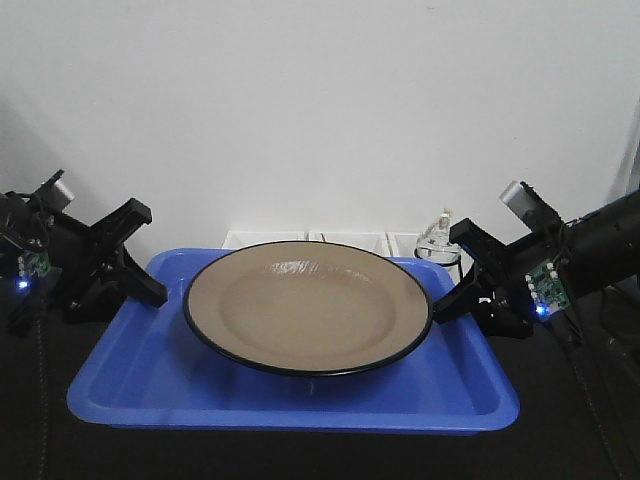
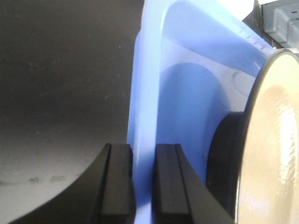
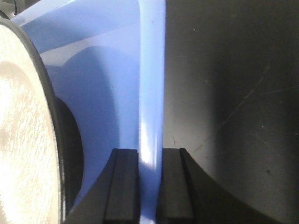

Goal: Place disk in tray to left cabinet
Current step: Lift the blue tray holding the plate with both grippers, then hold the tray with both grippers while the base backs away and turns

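Left wrist-mounted view showed the left gripper clamped on the left edge of the tray; the disk lay loose mid-tray; the right gripper clamped the right edge. Uneven lifting would probably tilt the tray, sliding the disk off.

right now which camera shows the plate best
The front view: the whole plate shows, round, lying in the blue tray. The left wrist view catches only a slice of it at the picture's right edge; the right wrist view only a slice at the picture's left edge.
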You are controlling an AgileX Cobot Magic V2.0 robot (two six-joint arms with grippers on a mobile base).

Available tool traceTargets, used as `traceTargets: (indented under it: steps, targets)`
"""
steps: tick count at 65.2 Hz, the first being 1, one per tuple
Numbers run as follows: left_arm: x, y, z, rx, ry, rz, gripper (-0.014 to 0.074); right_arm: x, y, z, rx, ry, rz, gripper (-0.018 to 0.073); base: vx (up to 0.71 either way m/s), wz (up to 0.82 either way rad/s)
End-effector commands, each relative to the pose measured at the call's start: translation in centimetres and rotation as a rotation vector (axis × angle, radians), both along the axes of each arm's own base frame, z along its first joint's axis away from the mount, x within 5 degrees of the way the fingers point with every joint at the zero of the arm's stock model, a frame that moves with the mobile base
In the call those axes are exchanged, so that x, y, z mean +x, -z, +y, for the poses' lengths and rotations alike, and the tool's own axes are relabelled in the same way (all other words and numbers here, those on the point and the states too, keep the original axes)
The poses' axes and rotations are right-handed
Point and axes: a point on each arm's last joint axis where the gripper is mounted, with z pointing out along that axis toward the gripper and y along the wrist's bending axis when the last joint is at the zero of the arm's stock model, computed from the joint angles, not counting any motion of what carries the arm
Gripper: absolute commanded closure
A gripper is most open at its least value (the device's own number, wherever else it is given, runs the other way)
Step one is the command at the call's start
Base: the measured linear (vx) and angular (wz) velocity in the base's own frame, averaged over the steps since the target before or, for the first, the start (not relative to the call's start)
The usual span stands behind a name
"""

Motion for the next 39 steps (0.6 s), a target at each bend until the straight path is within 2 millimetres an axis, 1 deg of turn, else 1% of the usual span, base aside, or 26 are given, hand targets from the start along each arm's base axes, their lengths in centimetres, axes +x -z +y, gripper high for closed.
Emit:
traceTargets:
  steps: [1,18,39]
  targets:
    - [-2.02,-4.40,-2.11,-0.217,0.037,-0.073,0.0600,-1.57,-4.68,2.08,0.234,-0.032,-0.088,0.0565,-0.04,-0.01]
    - [-2.02,-4.40,-2.11,-0.217,0.037,-0.073,0.0600,-1.57,-4.68,2.08,0.234,-0.032,-0.088,0.0565,-0.08,-0.02]
    - [-2.02,-4.40,-2.11,-0.217,0.037,-0.073,0.0600,-1.57,-4.68,2.08,0.234,-0.032,-0.088,0.0565,-0.17,-0.06]
